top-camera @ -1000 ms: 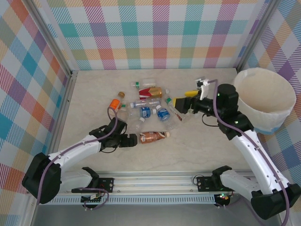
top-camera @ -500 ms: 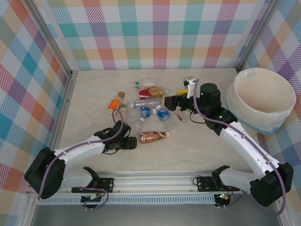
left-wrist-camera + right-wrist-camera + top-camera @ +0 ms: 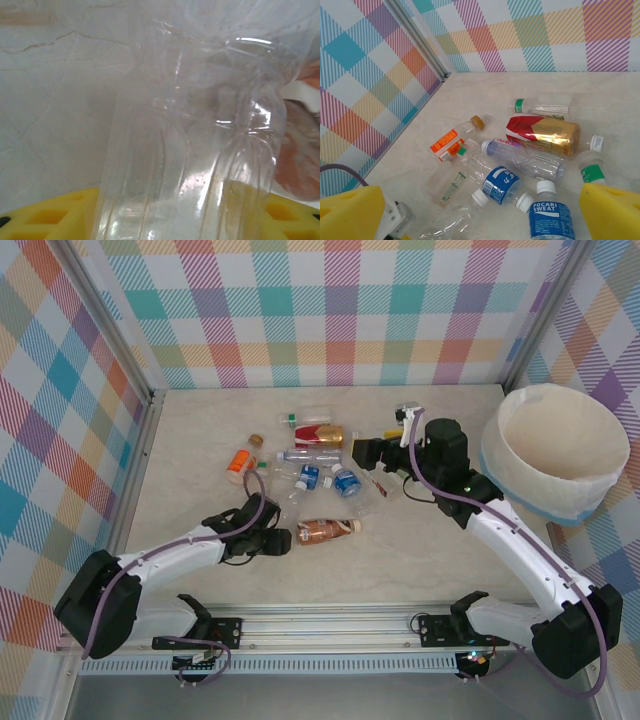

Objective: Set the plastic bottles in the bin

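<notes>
- Table [image 3: 420, 550]: pale marbled top, walled by checked panels at 9, 12 and 3 o'clock. Clock readings are taken from the overhead view, with 12 at the far wall. Bare surface runs along the near edge at 6 o'clock and in a strip against the 9 o'clock wall.
- Bin [image 3: 545, 498]: stands upright against the 3 o'clock wall with its mouth open upward. A band of bare table separates it from the bottle pile.
- Right arm: reaches from the 5 o'clock base toward 12. Right gripper [image 3: 364, 452] hangs at the pile's 3 o'clock edge, well clear of the bin rim. In the wrist view the right gripper [image 3: 480, 200] has its yellow fingers [image 3: 350, 212] spread wide, with nothing between them.
- Left arm: lies low from the 7 o'clock base. Left gripper [image 3: 276, 539] is at the pile's 6 o'clock edge. Its yellow pads [image 3: 47, 215] stand either side of a clear bottle [image 3: 190, 165]; I cannot tell whether they are pinching it.
- Plastic bottles [image 3: 310, 475]: all lying on the table, loosely heaped around 11 to 12 o'clock of centre, well apart from the bin.
- Red-and-gold bottle [image 3: 320, 434] [image 3: 542, 135]: on the pile's 12 o'clock side.
- Brown-labelled bottle [image 3: 326, 530]: outlier at 6 o'clock, just beside the left gripper.
- Orange-labelled bottle [image 3: 240, 461]: outlier at 9 o'clock.
- Blue-labelled bottle [image 3: 347, 481] [image 3: 547, 220]: nearest the right gripper.
</notes>
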